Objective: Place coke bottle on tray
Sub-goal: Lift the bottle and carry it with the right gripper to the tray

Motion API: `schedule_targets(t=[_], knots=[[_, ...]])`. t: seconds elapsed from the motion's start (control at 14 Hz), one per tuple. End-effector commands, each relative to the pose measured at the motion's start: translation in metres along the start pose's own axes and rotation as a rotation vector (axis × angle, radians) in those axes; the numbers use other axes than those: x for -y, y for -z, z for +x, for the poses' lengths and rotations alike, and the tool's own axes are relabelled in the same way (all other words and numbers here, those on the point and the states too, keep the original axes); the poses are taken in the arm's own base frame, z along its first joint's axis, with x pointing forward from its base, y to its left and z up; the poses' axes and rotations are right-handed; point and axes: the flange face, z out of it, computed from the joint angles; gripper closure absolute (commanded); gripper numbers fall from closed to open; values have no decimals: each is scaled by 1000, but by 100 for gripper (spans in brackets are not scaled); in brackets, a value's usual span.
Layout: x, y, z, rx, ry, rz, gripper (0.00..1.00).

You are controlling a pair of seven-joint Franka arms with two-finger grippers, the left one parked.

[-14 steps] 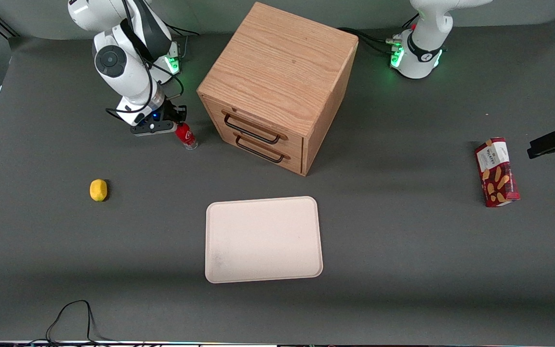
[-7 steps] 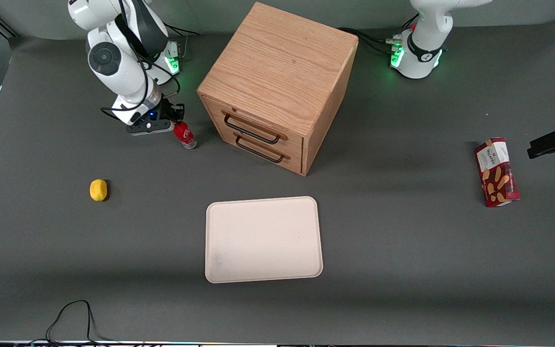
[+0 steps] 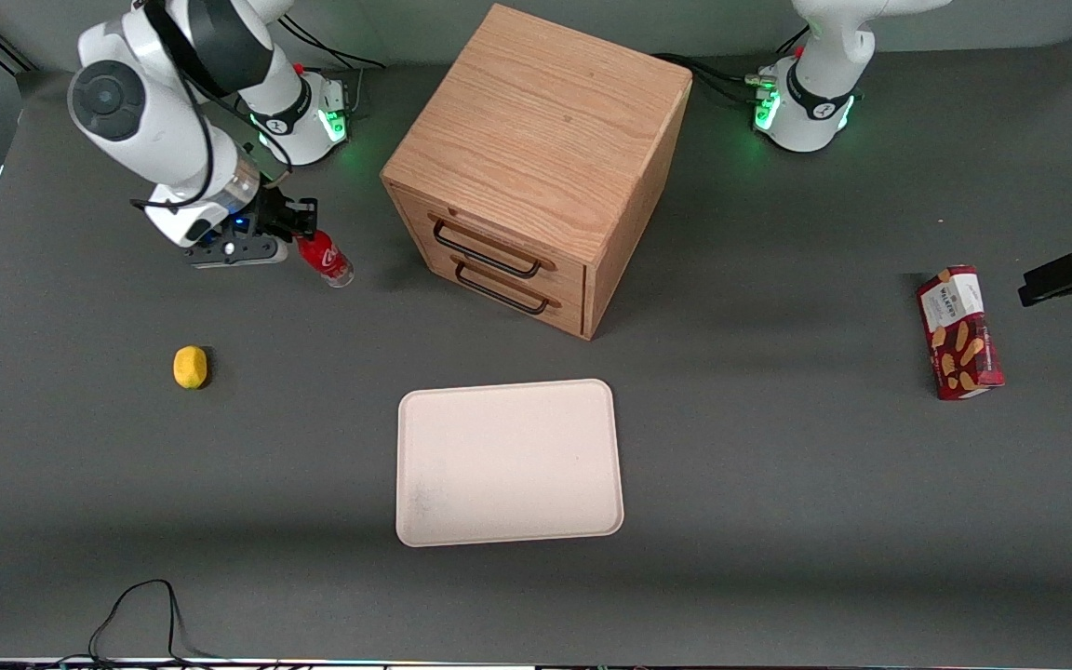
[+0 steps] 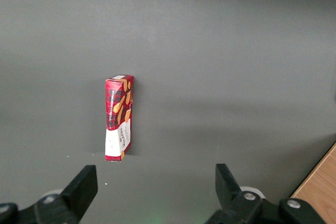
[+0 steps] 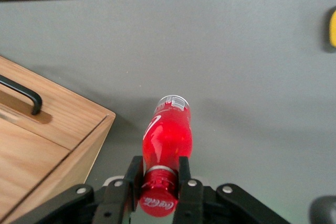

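Coke bottle picked up by the neck, tray not reached yet

The hand [image 3: 299, 244] is clamped on the coke bottle [image 3: 325, 259] just under the red cap, and the bottle is held tilted above the counter [image 3: 778, 484], beside the wooden drawer cabinet [image 3: 536, 167] toward the working arm's end. The tray [image 3: 508, 461] is well apart from it, nearer the front camera. The bottle is probably light and stiff, but smooth plastic can be slippery, so the narrow neck looks like the right spot to grip. With a hold that high, some swing is likely when it's carried over.
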Motion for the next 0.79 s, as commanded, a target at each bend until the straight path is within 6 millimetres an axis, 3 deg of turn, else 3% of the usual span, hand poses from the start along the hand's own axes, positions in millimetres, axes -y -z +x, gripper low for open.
schedule_targets(t=[0.0, 0.36, 0.71], knots=[[8, 48, 43, 23, 8, -37, 100], [14, 117, 89, 18, 6, -66, 100], [30, 146, 137, 54, 25, -109, 100]])
